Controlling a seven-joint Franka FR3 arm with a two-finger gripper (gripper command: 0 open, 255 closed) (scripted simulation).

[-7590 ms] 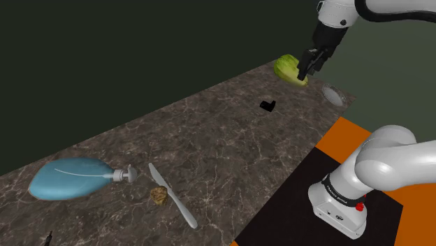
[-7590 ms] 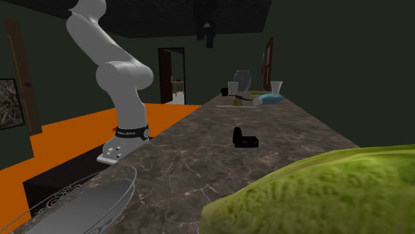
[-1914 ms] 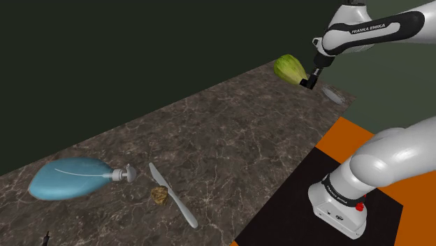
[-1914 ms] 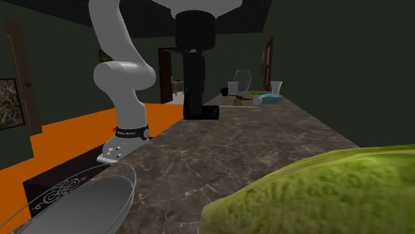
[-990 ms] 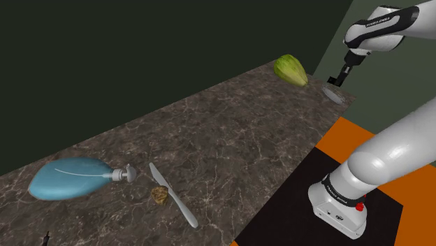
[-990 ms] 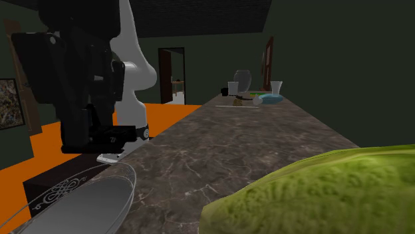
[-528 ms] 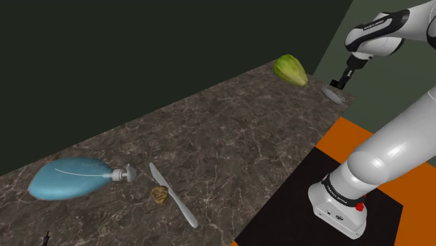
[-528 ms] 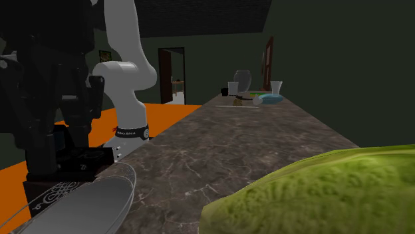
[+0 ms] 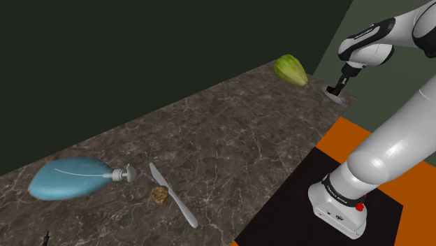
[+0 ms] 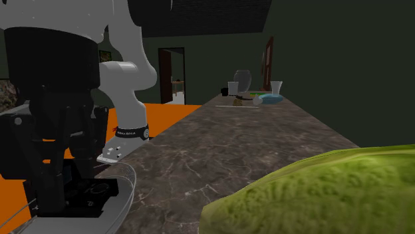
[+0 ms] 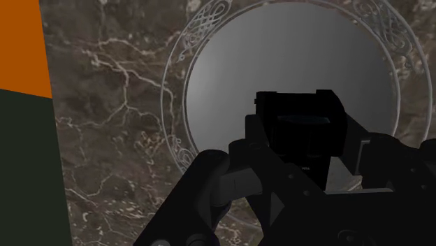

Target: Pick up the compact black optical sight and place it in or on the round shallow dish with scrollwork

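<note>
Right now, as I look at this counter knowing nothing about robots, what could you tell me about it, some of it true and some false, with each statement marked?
1. The tool clasps the black sight, with the round dish beneath it. True.
2. The round dish has a plain rim. False: scrollwork runs around the rim.
3. A green leafy thing lies on the counter close to the round dish. True.
4. The knife lies in the round dish. False: it lies on the counter at the opposite end, next to a blue bag.
</note>
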